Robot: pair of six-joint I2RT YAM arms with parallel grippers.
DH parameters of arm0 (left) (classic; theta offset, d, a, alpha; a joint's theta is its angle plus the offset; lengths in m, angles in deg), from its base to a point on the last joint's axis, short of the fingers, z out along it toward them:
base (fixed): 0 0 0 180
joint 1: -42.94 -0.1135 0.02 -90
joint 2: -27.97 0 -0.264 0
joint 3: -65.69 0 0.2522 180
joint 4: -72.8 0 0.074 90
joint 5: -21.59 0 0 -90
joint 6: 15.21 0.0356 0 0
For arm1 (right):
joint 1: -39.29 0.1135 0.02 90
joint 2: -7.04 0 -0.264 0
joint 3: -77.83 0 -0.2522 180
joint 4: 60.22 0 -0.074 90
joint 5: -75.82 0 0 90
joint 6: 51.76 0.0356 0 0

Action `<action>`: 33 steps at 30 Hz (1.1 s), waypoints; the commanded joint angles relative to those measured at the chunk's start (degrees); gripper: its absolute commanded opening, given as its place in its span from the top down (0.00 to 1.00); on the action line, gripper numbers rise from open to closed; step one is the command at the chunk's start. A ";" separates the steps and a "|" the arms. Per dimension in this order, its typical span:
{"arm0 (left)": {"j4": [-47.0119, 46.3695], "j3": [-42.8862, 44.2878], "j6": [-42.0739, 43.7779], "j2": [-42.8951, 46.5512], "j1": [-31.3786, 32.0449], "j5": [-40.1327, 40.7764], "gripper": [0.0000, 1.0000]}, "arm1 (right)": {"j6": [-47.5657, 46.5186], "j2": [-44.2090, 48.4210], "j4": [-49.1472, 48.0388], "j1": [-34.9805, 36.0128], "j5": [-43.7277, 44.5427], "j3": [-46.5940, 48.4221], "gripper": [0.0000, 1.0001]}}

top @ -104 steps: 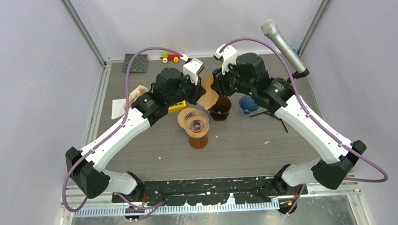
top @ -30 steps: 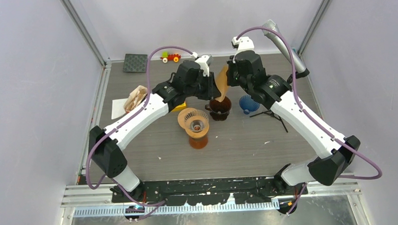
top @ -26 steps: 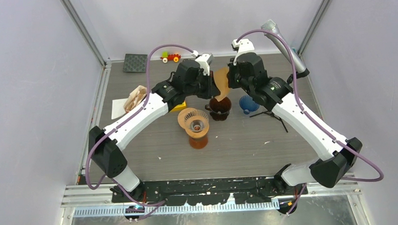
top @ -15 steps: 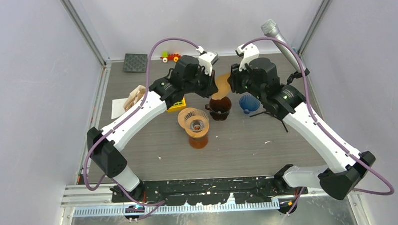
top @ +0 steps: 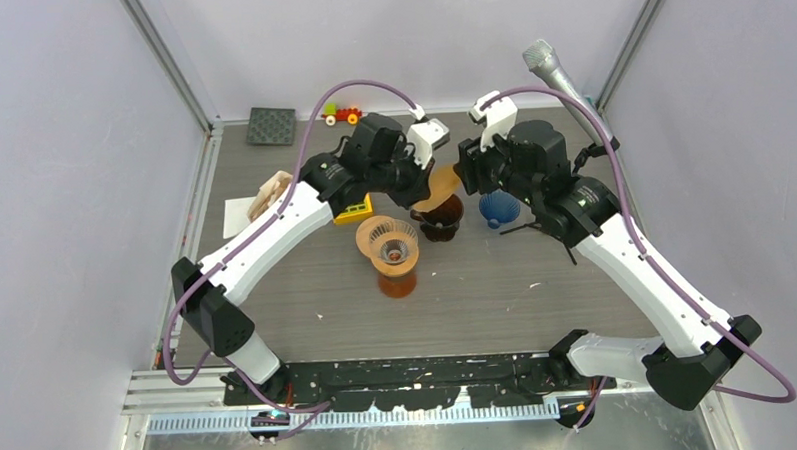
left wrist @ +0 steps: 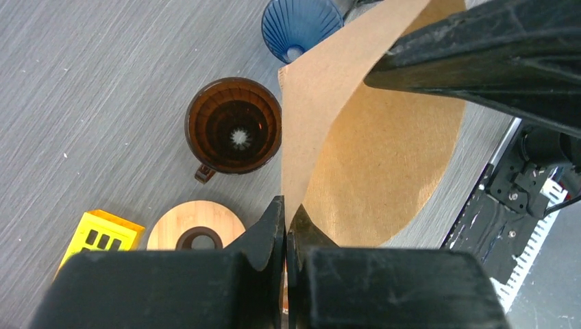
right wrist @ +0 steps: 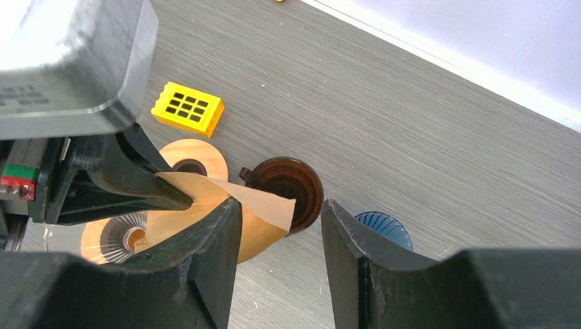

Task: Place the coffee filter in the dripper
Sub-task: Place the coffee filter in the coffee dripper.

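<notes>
From above, the left gripper (top: 423,182) and right gripper (top: 469,172) meet over the brown dripper (top: 441,221). The coffee filter (top: 442,187) hangs just above it. The left wrist view shows the left fingers (left wrist: 264,236) pinched tight on the filter's edge. In the right wrist view the right fingers (right wrist: 205,274) stand apart, clamping nothing.

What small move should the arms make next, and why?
Probably close the right gripper on the paper filter's free edge, so the left gripper can let go. It pinches the filter's edge above the dripper, unseated; the right gripper stands open.
</notes>
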 commanded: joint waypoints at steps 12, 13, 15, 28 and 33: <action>2.93 2.66 5.44 3.19 1.32 0.46 1.00 | -2.92 0.34 0.28 -0.44 -4.55 -1.29 0.59; 2.77 2.53 5.40 3.20 1.32 0.53 1.00 | -2.92 0.37 0.24 -0.48 -4.55 -1.41 0.60; 2.73 2.56 5.42 3.27 1.35 0.56 1.00 | -2.76 0.62 0.00 -0.69 -6.27 -1.68 0.64; 0.88 2.78 4.76 3.67 1.36 2.77 1.00 | -2.53 2.07 -1.63 -1.02 -5.53 -3.64 0.89; -2.95 1.05 2.05 4.26 1.31 5.22 0.90 | 2.72 2.31 -4.08 -1.45 -2.76 -4.58 1.00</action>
